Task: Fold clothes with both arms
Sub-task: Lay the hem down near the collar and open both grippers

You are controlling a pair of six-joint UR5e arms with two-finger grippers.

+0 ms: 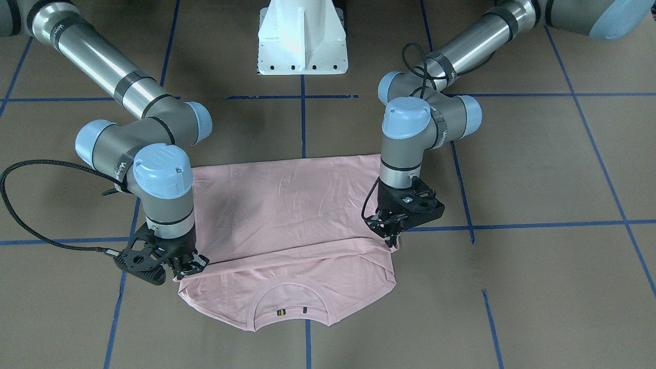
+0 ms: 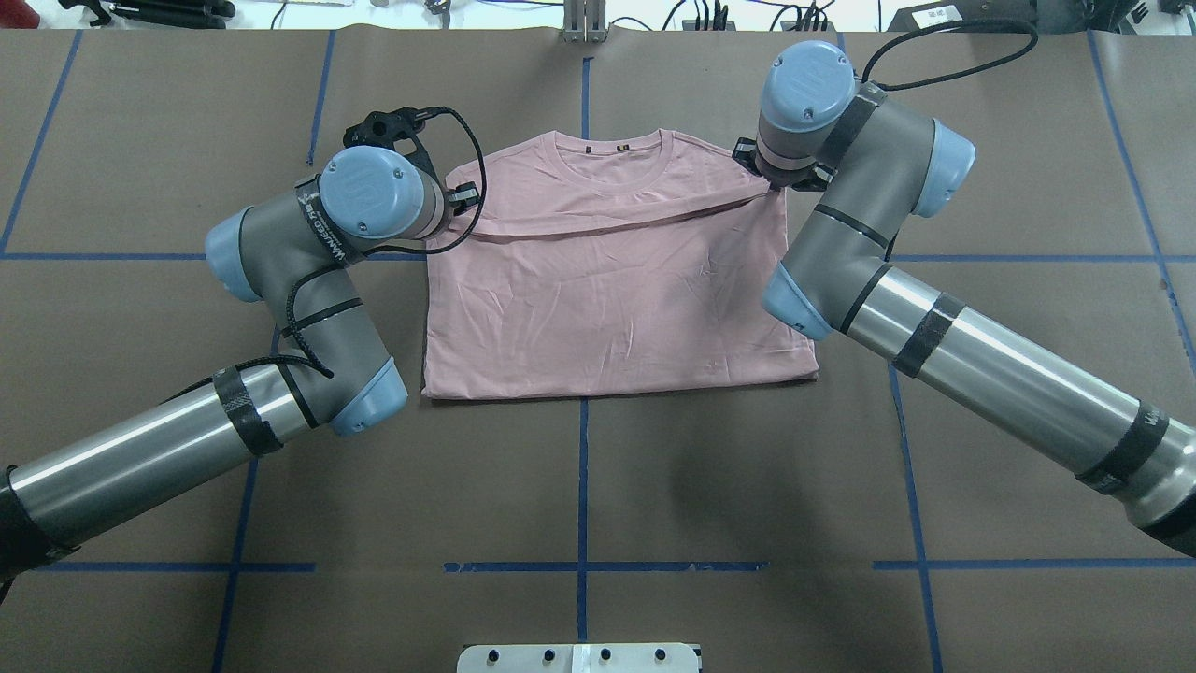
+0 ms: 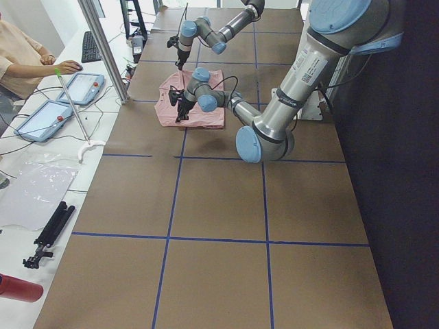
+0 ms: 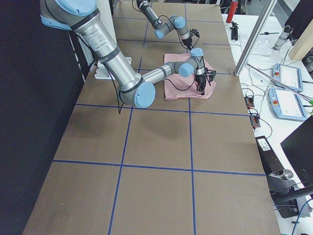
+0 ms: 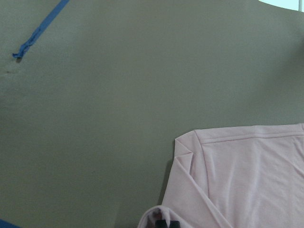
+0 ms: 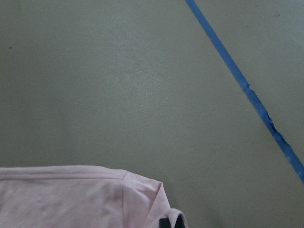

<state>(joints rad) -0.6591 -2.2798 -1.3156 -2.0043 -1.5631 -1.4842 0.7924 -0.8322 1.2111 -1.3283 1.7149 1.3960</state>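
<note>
Brown table (image 2: 598,486): left jaws and right jaws each clamp the pink T-shirt (image 2: 607,299) at its fold

We find the brown, blue-taped tabletop (image 2: 598,486) bare near, far and outward of the flat pale pink T-shirt (image 2: 607,299), while the silver-grey jointed left arm (image 2: 308,271) and right arm (image 2: 869,234) crowd its two sides.

Shirt (image 2: 607,299): lay flat on the table (image 2: 654,486) between the two grippers, one layer folded over on top of another.
Left gripper (image 1: 391,237): stood at one end of the top layer's edge, cloth between its fingers.
Right gripper (image 1: 197,266): stood at the other end, likewise.
Collar (image 1: 292,302): lay beyond both grippers, away from the robot, uncovered.
Base (image 1: 302,38): stood behind the grippers, across the shirt from the collar.
</note>
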